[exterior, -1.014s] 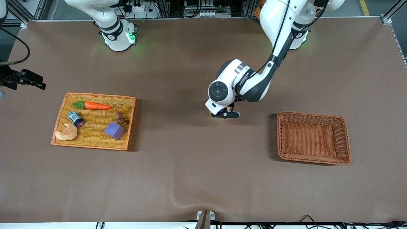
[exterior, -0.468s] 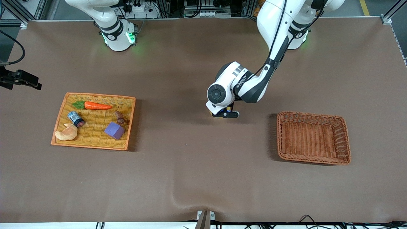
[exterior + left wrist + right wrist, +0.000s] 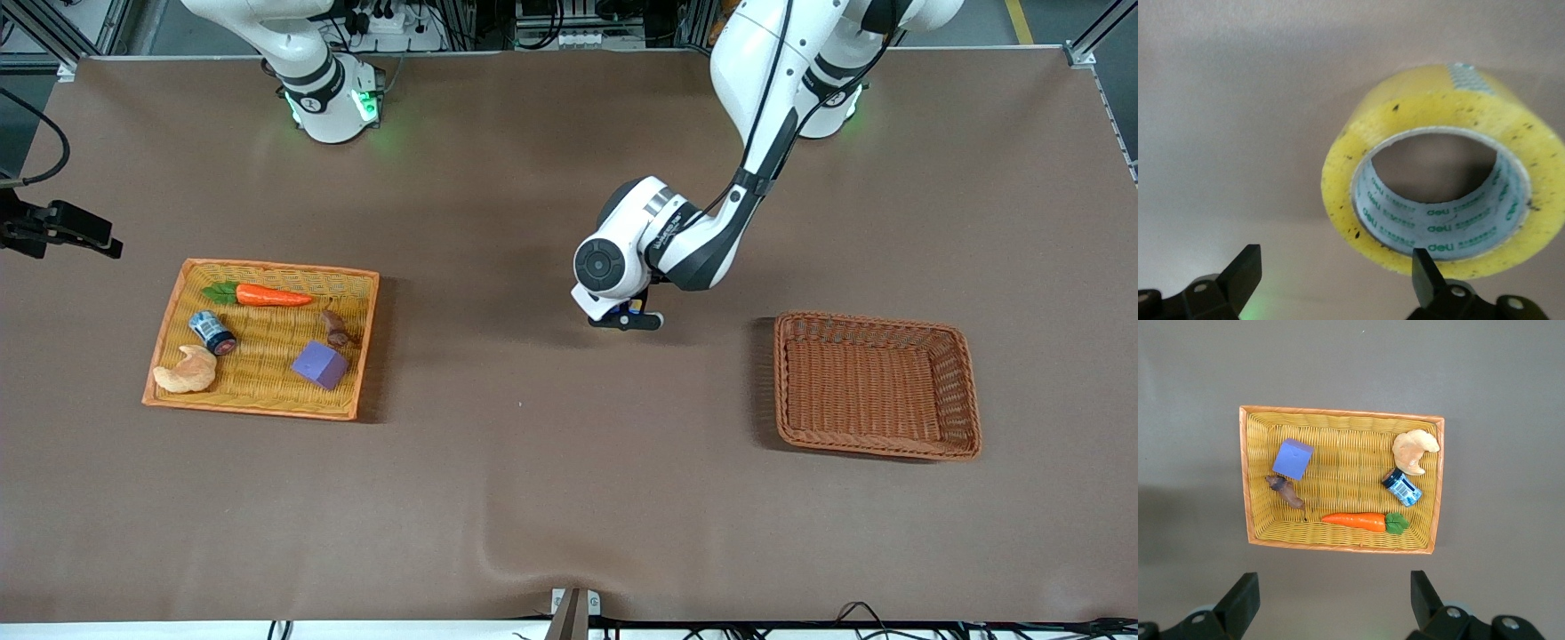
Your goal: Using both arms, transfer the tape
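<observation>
The tape (image 3: 1445, 180), a yellow roll with a grey-white core, lies flat on the brown table at its middle, hole upward. In the front view the left arm's wrist hides it. My left gripper (image 3: 1336, 277) hangs low over it and is open. One fingertip (image 3: 1425, 263) stands at the roll's yellow rim and the other over bare table. From the front, the left gripper (image 3: 629, 318) shows between the two baskets. My right gripper (image 3: 1331, 600) is open and empty, high above the yellow basket (image 3: 1245, 473). In the front view the right gripper (image 3: 84, 233) sits at the edge of the picture.
The yellow basket (image 3: 267, 266) toward the right arm's end holds a carrot (image 3: 271, 295), a small can (image 3: 212, 332), a croissant (image 3: 185, 371) and a purple cube (image 3: 319, 364). An empty brown wicker basket (image 3: 782, 382) stands toward the left arm's end.
The left arm has crept a little toward the right arm's end over the tape. The right gripper has drifted slightly. Both stay open.
</observation>
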You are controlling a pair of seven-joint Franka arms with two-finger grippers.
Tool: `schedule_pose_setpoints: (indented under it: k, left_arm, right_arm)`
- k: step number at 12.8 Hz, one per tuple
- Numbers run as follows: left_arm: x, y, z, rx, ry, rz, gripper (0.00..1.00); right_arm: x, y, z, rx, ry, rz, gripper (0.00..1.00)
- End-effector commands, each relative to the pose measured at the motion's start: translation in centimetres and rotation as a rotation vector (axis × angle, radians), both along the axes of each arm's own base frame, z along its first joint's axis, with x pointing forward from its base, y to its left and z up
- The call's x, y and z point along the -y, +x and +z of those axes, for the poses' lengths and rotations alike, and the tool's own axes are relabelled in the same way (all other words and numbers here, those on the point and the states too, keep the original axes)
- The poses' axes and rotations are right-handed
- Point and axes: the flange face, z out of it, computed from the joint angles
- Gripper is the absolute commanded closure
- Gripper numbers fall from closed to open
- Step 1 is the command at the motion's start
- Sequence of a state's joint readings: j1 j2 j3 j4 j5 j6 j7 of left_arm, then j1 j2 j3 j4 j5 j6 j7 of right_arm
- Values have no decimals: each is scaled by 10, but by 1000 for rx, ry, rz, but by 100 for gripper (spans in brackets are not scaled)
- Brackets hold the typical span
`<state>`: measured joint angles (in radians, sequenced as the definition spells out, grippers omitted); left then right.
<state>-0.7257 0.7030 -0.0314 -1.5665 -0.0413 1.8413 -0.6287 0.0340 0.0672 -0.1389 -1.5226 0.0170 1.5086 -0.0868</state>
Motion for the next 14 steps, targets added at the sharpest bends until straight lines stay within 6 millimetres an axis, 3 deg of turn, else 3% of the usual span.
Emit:
schedule_pose_setpoints:
  k: [1,3,6,8,9,10,11,14]
  left_arm:
    - [3,5,5,32,-4,-3,0]
    - [4,4,2,32,-4,-4,0]
    - [6,6,-7,51,-17,-4,0]
    - [8,8,-12,64,-30,-3,0]
    - [8,10,-14,72,-37,-1,6]
    - [5,13,-16,78,-39,5,68]
    - [3,15,-16,79,-38,9,100]
    - [3,16,-13,83,-41,10,100]
  right_arm:
    - [5,14,-20,-31,14,5,0]
    - [5,21,-15,28,1,5,0]
    - [12,39,-36,68,9,-13,0]
    - [-4,46,-42,80,9,13,0]
    - [-21,51,-45,90,-13,43,0]
    - [-18,51,-45,90,-16,37,0]
    - [-14,50,-43,92,-13,27,0]
    - [2,40,-27,94,-6,9,0]
